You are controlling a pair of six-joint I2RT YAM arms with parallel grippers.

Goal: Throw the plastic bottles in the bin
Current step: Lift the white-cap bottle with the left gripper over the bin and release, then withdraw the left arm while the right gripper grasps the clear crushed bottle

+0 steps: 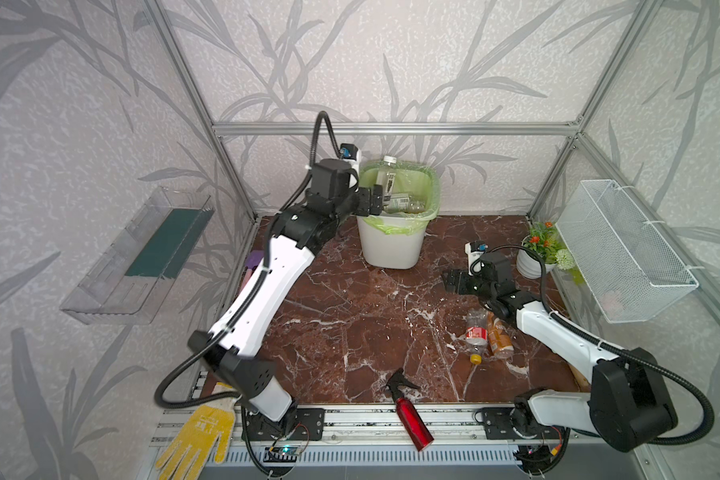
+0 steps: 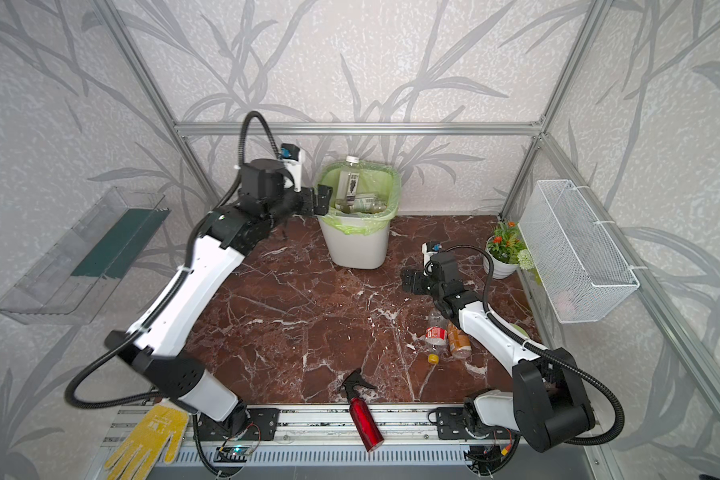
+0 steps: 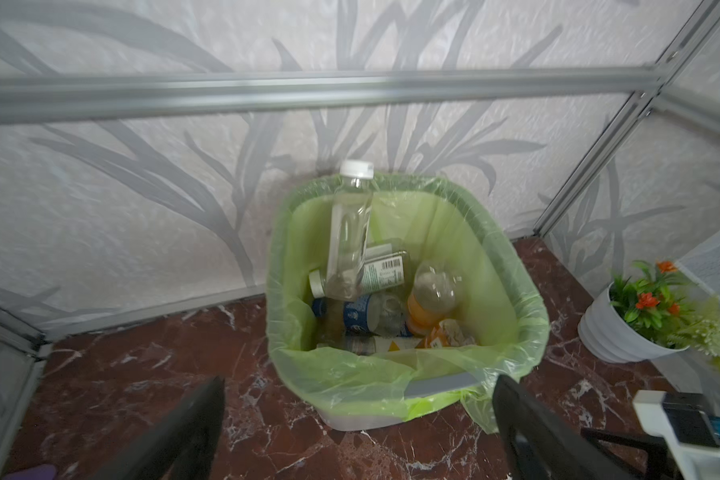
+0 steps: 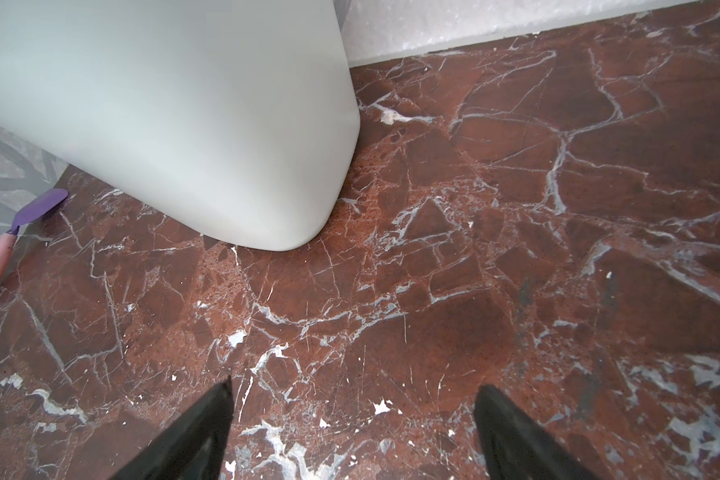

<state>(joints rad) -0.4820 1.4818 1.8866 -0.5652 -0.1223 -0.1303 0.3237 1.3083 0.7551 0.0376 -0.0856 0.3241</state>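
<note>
The left gripper (image 1: 373,202) is held at the rim of the bin (image 1: 391,249), jaws spread wide, nothing gripped. A white-capped bottle (image 3: 350,232) is leaned on others inside the bin. The right gripper (image 1: 449,281) is held wide open, empty, over the surface (image 1: 350,324); a red-labelled bottle (image 1: 476,332) and a brown bottle (image 1: 499,341) are seen beside its arm.

Barcode (image 3: 390,264) on bottle label (image 3: 377,277); print seemingly illegible.

Clear bottles (image 3: 375,309) heaped in green-lined white bin (image 1: 391,245); two others (image 1: 476,332) flat outside.
</note>
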